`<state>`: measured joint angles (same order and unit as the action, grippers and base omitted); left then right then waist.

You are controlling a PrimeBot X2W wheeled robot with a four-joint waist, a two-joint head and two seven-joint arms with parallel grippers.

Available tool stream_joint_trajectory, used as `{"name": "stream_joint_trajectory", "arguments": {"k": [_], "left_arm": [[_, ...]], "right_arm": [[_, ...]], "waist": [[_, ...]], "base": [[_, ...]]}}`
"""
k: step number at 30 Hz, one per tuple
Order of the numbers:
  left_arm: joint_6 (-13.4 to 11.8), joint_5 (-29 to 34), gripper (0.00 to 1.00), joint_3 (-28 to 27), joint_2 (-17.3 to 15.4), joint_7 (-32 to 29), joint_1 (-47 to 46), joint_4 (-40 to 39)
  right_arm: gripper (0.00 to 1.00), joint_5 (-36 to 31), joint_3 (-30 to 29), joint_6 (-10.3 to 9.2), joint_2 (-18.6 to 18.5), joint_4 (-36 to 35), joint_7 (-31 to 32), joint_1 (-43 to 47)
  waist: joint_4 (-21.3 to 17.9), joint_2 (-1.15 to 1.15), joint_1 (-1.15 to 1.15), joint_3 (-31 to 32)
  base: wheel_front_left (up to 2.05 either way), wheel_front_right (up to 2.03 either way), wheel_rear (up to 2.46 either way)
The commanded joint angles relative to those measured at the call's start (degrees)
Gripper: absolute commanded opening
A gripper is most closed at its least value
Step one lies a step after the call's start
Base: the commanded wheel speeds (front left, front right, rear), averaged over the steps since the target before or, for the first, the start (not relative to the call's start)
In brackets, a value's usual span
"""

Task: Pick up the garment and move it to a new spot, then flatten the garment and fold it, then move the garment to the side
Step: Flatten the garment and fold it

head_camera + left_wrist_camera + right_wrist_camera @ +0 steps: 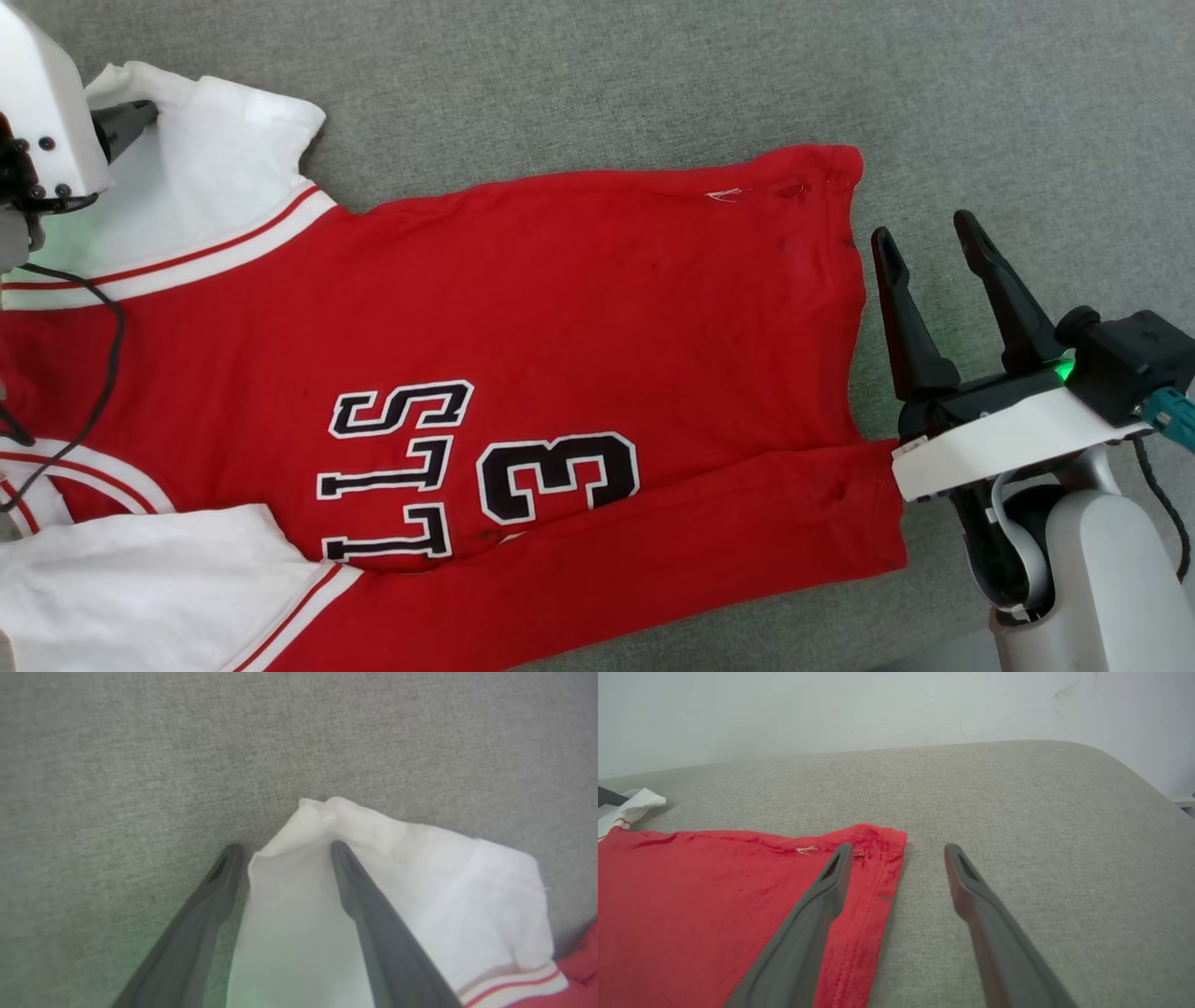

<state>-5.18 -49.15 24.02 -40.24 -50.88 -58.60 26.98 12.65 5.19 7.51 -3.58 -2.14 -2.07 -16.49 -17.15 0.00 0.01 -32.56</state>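
The left gripper (286,850) stands wide open at the upper left of the head view. In the left wrist view the tip of a white sleeve (420,882) lies between its spread fingers, unpinched. The right gripper (925,230) sits at the right of the head view, also wide open and holding nothing. In the right wrist view one finger hangs over the red hem corner and the other over bare grey upholstery (1041,812).

The garment (560,308) lies spread on that grey surface, filling the left and centre of the head view. It is probably light, limp and without stiffness. Lifted at one point it would sag and bunch, so it likely needs two holds far apart. The stitched hem (882,877) and the striped seam where a sleeve meets the body look like the thickest, surest places to pinch. The woven upholstery may drag on the cloth if it is slid rather than lifted.

Its long axis runs left to right across the head view. The white sleeves sit at the upper left and lower left, so the shoulders point to the left edge. The hem points right, just beside the right gripper. The black numeral and letters lie turned on their side. A red band along the lower edge appears folded over the body.
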Motion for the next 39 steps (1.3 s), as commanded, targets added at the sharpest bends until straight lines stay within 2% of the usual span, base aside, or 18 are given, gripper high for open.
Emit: {"name": "stream_joint_trajectory", "arguments": {"k": [1,2,3,4,8,13,19,23,29,34,35,36,39], "left_arm": [[-0.84,0.17,1.00,1.69,0.65,-1.59,3.00,2.71],[-1.35,-0.38,0.92,2.07,1.20,-2.85,3.94,3.54],[-1.57,-0.77,0.34,2.35,1.76,-3.74,4.66,3.89],[-1.95,-1.04,0.00,2.52,2.35,-4.08,5.27,4.13],[-2.62,-1.37,0.00,2.95,4.19,-3.07,6.84,4.24],[-2.69,0.41,0.00,2.33,4.36,2.18,5.16,4.36],[-2.25,1.42,0.00,0.92,6.10,8.93,1.26,2.69],[-0.49,0.56,0.00,0.74,8.13,11.00,-0.52,0.37],[1.29,0.81,0.00,1.62,9.57,12.61,-1.73,-3.22],[2.00,0.68,0.00,1.93,9.85,13.85,-0.51,-5.69],[2.07,0.61,0.00,1.95,9.88,14.00,-0.11,-6.04],[2.16,0.54,0.00,1.97,9.87,14.30,0.27,-6.37],[2.44,0.06,0.00,1.75,9.65,14.87,1.36,-7.07]], "right_arm": [[1.00,0.38,0.15,-0.05,0.32,0.00,-0.37,-1.13],[1.00,0.62,0.13,-0.05,0.32,0.28,-0.40,-1.19],[1.00,0.70,0.09,-0.05,0.34,0.59,-0.27,-1.22],[1.00,0.74,0.00,-0.05,0.38,0.78,-0.27,-1.22],[1.00,1.54,-0.22,-0.05,0.20,1.66,1.12,-1.32],[1.00,5.50,-0.44,-0.05,-1.31,3.46,5.72,-2.28],[1.00,12.10,-1.28,-0.05,-5.04,8.38,17.99,-8.91],[1.00,14.72,-0.47,-0.05,-7.65,11.96,25.59,-13.72],[1.00,15.69,0.33,-0.05,-10.87,17.96,37.07,-19.20],[1.00,15.56,0.90,-0.07,-11.15,24.78,45.68,-19.97],[0.23,15.36,1.24,-0.07,-10.98,25.89,47.45,-19.62],[0.00,15.51,1.42,-0.07,-10.66,26.92,49.40,-19.24],[0.00,15.36,1.65,-0.04,-10.42,26.84,51.22,-19.38]], "waist": [[-0.41,0.00,-0.01,-0.45],[-0.46,0.00,-0.01,-0.50],[-0.48,0.00,-0.01,-0.51],[-0.46,0.00,-0.01,-0.49],[-0.09,0.00,-0.01,0.11],[1.03,0.00,-0.01,1.57],[3.75,0.00,-0.01,3.11],[6.49,0.00,-0.01,3.04],[10.22,0.00,-0.01,1.85],[12.15,0.00,-0.01,1.17],[12.42,0.00,-0.01,1.21],[12.64,0.00,-0.01,1.27],[13.16,0.00,-0.01,1.69]], "base": [[0.00,0.00,0.00],[0.00,0.00,0.00],[0.00,0.00,0.00],[0.00,0.00,0.00],[0.00,0.00,0.00],[0.00,0.00,0.00],[0.00,0.00,0.00],[0.00,0.00,0.00],[0.00,0.00,0.00],[0.00,0.00,0.00],[0.00,0.00,0.00],[0.00,0.00,0.00],[0.00,0.00,0.00]]}}
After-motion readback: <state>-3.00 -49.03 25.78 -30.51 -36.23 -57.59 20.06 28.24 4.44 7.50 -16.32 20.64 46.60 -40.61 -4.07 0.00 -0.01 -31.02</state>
